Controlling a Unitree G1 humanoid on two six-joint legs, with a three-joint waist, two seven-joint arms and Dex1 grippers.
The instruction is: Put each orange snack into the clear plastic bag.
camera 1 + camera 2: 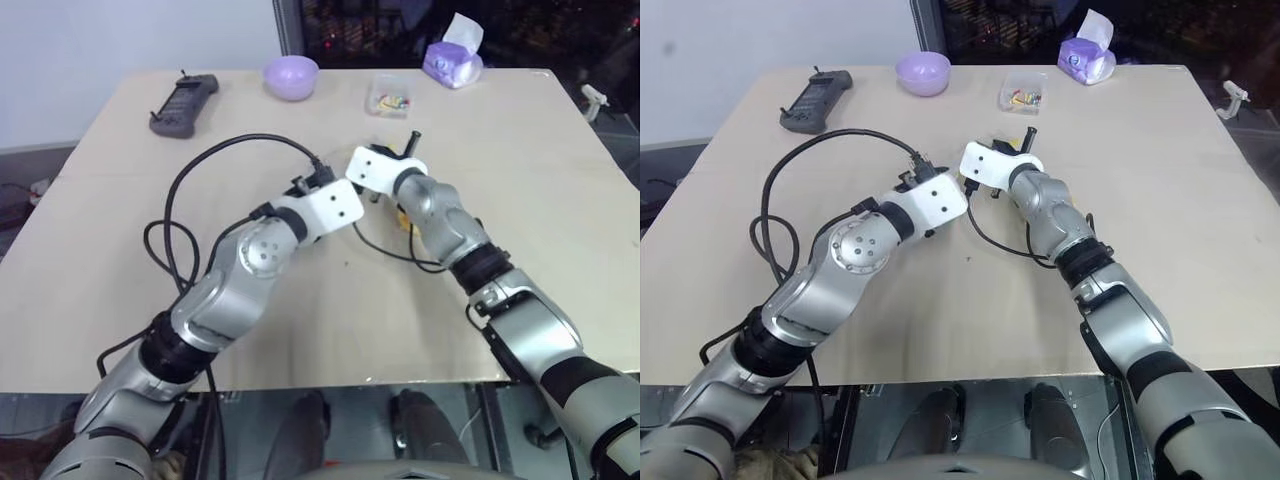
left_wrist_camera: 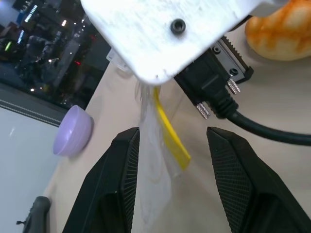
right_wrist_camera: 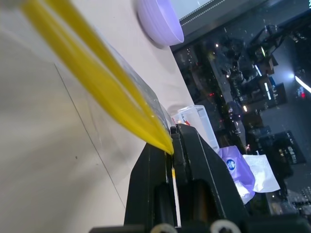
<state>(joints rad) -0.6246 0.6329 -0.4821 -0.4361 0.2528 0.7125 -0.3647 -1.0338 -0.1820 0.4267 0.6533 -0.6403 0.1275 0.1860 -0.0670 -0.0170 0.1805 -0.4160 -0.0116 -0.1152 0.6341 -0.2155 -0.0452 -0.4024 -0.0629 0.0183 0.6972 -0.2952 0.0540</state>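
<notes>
we see the right gripper (image 3: 172, 145) with its fingers pressed together on the yellow strip of the clear plastic bag (image 2: 156, 160), which hangs above the bench (image 1: 120, 250) near the middle of the head views. the left gripper (image 2: 170, 160) has its fingers spread on either side of the bag's hanging edge, not pinching it. the orange snack (image 2: 284, 29) sits on the bench in the upper right of the left wrist view. the lilac bowl (image 1: 291, 76) stands at the top centre.
</notes>
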